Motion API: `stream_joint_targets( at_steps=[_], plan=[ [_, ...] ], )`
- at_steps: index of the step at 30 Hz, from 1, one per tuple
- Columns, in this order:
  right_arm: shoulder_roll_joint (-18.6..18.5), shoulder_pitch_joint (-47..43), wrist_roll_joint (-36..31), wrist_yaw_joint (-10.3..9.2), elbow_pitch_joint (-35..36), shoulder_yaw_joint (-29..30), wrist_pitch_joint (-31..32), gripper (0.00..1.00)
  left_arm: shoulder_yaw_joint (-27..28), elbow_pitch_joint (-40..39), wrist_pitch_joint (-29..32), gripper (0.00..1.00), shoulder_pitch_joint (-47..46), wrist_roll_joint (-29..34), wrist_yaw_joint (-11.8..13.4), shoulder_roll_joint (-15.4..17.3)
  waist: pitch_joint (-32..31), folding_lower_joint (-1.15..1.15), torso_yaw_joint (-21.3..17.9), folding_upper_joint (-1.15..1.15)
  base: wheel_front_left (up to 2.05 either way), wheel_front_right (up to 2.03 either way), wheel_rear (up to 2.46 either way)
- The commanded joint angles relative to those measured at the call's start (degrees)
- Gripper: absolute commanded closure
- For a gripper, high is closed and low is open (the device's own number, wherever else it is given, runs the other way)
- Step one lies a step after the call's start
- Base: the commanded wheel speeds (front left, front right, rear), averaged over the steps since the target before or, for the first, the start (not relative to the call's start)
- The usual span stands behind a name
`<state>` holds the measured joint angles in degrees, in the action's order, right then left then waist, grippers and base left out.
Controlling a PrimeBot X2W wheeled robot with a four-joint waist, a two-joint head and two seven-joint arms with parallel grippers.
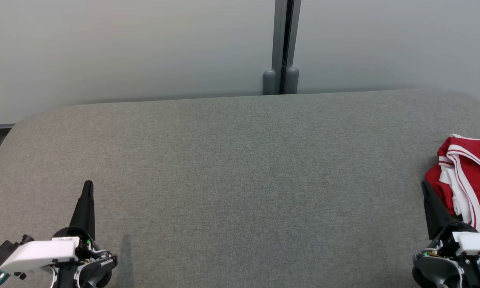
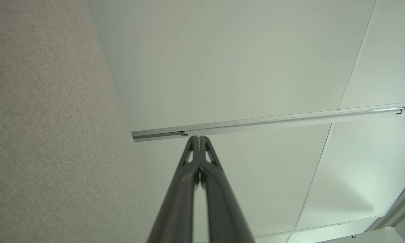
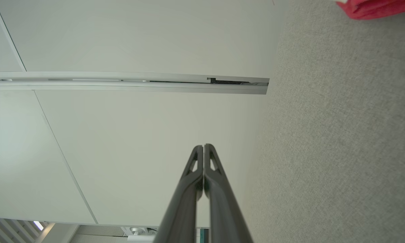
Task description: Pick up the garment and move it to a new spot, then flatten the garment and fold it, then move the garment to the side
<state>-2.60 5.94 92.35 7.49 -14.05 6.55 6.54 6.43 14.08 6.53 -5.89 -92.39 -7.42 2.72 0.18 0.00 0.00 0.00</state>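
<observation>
Crumpled red garment with white stripe trim lies at far right on grey woven-fabric table. Left gripper and right gripper: dark tapered fingers pressed together, empty. No legible writing.

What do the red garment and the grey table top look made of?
Garment: thin, soft cloth, possibly synthetic sportswear; it crumples loosely and has white striped trim. Table top: matte woven fabric or felt covering, judging by its fine heathered weave.
</observation>
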Motion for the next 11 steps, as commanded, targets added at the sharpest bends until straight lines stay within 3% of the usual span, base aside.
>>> stream_joint_targets(
  at_steps=[1,11],
  plan=[
    [-0.5,0.5,0.1,0.00,0.2,0.1,0.2,1.00,0.2,-0.2,0.2,1.00,-0.7,-0.1,-0.2,0.3,0.0,0.00,0.0,0.00,0.00,0.00,0.00],
    [-0.5,0.5,0.1,0.00,0.2,0.1,0.2,1.00,0.2,-0.2,0.2,1.00,-0.7,-0.1,-0.2,0.3,0.0,0.00,0.0,0.00,0.00,0.00,0.00]
  ],
)
